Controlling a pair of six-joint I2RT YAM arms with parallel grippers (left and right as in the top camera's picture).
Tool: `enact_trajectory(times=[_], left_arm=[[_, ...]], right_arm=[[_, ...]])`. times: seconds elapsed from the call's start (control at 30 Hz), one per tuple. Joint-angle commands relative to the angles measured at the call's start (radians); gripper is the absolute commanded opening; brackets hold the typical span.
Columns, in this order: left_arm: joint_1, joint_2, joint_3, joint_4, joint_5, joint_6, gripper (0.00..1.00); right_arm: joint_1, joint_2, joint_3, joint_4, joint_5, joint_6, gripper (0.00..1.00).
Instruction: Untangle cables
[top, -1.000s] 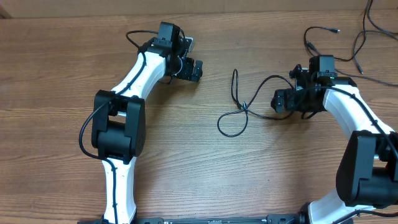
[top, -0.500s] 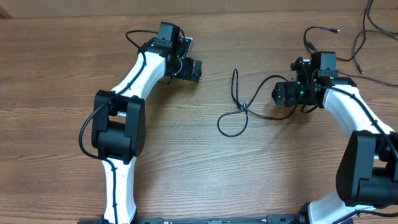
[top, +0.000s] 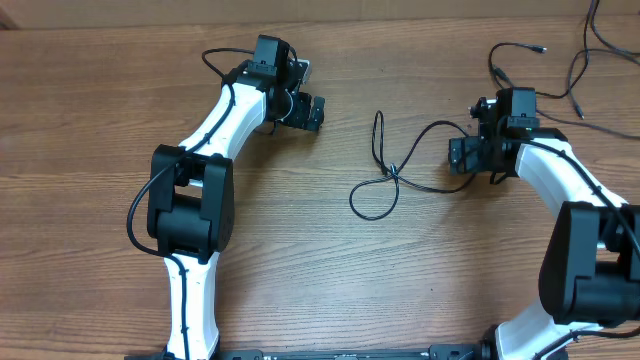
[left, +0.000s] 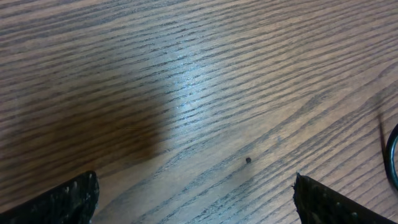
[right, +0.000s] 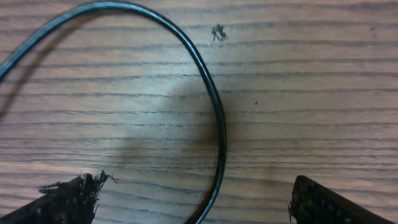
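Note:
The cables (top: 386, 174) lie tangled mid-table: a thin black cord crosses itself at a small knot, with a loop (top: 372, 201) in front and a strand running up behind. One strand arcs right toward my right gripper (top: 460, 156). In the right wrist view that cable (right: 215, 106) curves down between the wide-apart fingers (right: 71, 198) of the right gripper (right: 194, 199), which is open and touches nothing. My left gripper (top: 312, 112) hovers left of the tangle. It is open (left: 196, 196) over bare wood, with a bit of cable (left: 392, 152) at the frame's right edge.
More thin black cords (top: 515, 50) lie at the table's far right corner (top: 585, 60), behind the right arm. The wooden table (top: 300, 260) stretches out in front of the tangle.
My right gripper has shifted slightly right and away over the cable strand, with its wrist turned a little. The left arm and the tangle have not moved.

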Motion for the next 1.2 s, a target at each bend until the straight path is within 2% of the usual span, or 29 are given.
enact_trajectory(times=[0.0, 0.07, 0.23, 0.5, 0.67, 0.77, 0.9, 0.93, 1.03, 1.1, 1.17], left_arm=[[-0.005, -0.007, 0.023, 0.001, -0.013, -0.017, 1.00], [-0.005, -0.007, 0.023, 0.001, -0.013, -0.017, 1.00], [-0.005, -0.007, 0.023, 0.001, -0.013, -0.017, 1.00], [-0.005, -0.007, 0.023, 0.001, -0.013, -0.017, 1.00], [-0.005, -0.007, 0.023, 0.004, -0.012, -0.018, 1.00], [-0.005, -0.007, 0.023, 0.005, -0.012, -0.017, 1.00], [-0.005, -0.007, 0.023, 0.005, -0.013, -0.017, 0.99], [-0.005, -0.007, 0.023, 0.005, -0.012, -0.017, 1.00], [-0.005, -0.007, 0.023, 0.005, -0.013, -0.017, 1.00], [-0.005, -0.007, 0.023, 0.005, -0.013, -0.017, 1.00], [-0.005, -0.007, 0.023, 0.005, -0.012, -0.018, 1.00]], right_arm=[[0.004, 0.051, -0.004, 0.006, 0.006, -0.006, 0.95], [0.005, 0.055, -0.004, -0.008, 0.005, -0.005, 0.93], [0.005, 0.059, -0.004, -0.019, 0.006, -0.002, 0.74], [0.005, 0.141, -0.004, -0.030, 0.005, -0.002, 0.63], [0.005, 0.156, -0.004, -0.027, 0.006, -0.002, 0.49], [0.005, 0.162, -0.004, -0.026, 0.006, -0.002, 0.37], [0.005, 0.186, -0.004, -0.024, 0.006, -0.002, 0.33], [0.005, 0.191, -0.004, -0.024, 0.006, -0.002, 0.30], [0.005, 0.199, -0.004, -0.013, 0.006, -0.002, 0.10], [0.005, 0.199, -0.004, -0.012, 0.006, -0.002, 0.04], [0.005, 0.199, -0.004, -0.013, 0.006, -0.002, 0.04]])
